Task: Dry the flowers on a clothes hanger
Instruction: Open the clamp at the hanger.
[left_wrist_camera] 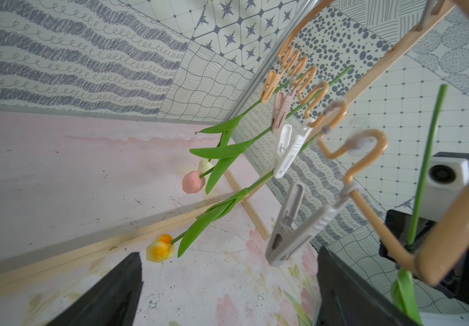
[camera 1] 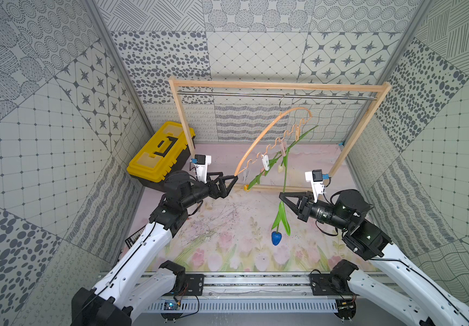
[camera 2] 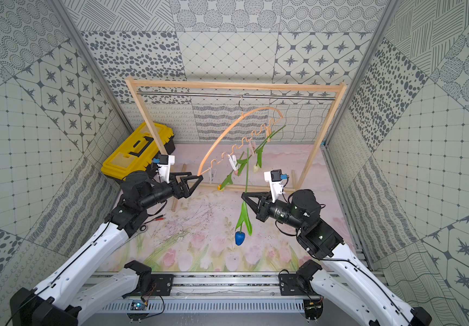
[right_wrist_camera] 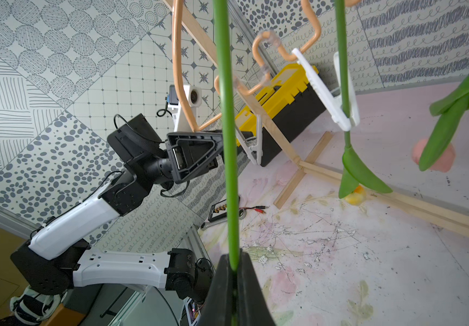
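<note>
The tan clothes hanger (camera 1: 258, 135) hangs tilted by its hook from the metal rod, low end toward my left arm. Three flowers hang head down from its clothespins: yellow-orange (left_wrist_camera: 160, 248), pink (left_wrist_camera: 193, 182) and cream (left_wrist_camera: 205, 166). The lowest clothespin (left_wrist_camera: 292, 225), grey, is empty. My left gripper (camera 1: 232, 180) is open just below that pin; the hanger's low end (left_wrist_camera: 425, 268) lies beside one finger, outside the jaws. My right gripper (right_wrist_camera: 234, 259) is shut on the stem (right_wrist_camera: 227, 141) of the blue flower (camera 1: 276, 238), which dangles head down over the mat, its stem top near the hanger.
A light-wood frame (camera 1: 278, 86) with a metal rod stands across the back, its foot bars lying on the floral mat (camera 1: 227, 245). A yellow toolbox (camera 1: 160, 153) sits at the back left. Cables and a small tool (camera 2: 157, 217) lie by the left arm.
</note>
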`<act>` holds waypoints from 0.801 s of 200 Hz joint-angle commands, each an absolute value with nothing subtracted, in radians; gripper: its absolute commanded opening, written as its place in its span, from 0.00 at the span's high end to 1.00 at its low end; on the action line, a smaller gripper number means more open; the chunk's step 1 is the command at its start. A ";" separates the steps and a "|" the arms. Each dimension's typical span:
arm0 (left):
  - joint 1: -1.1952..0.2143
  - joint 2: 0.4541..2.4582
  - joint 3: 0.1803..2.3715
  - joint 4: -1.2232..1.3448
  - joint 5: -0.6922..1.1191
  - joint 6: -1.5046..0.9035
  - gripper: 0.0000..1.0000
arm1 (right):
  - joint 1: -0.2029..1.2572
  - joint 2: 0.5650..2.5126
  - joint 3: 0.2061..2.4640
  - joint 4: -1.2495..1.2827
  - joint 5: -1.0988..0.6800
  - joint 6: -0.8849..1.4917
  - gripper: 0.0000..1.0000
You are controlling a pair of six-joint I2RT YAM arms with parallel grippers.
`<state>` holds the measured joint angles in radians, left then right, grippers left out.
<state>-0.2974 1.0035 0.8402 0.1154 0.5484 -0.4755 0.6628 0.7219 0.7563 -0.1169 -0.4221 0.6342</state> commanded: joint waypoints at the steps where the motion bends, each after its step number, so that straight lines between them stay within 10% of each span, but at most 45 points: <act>1: -0.255 1.117 0.955 0.233 1.086 -0.447 0.01 | 0.676 0.730 0.785 -0.077 -0.423 0.608 1.00; 160: -0.478 1.249 0.896 0.468 0.949 -0.413 0.14 | 0.684 0.802 0.835 -0.129 -0.369 0.612 1.00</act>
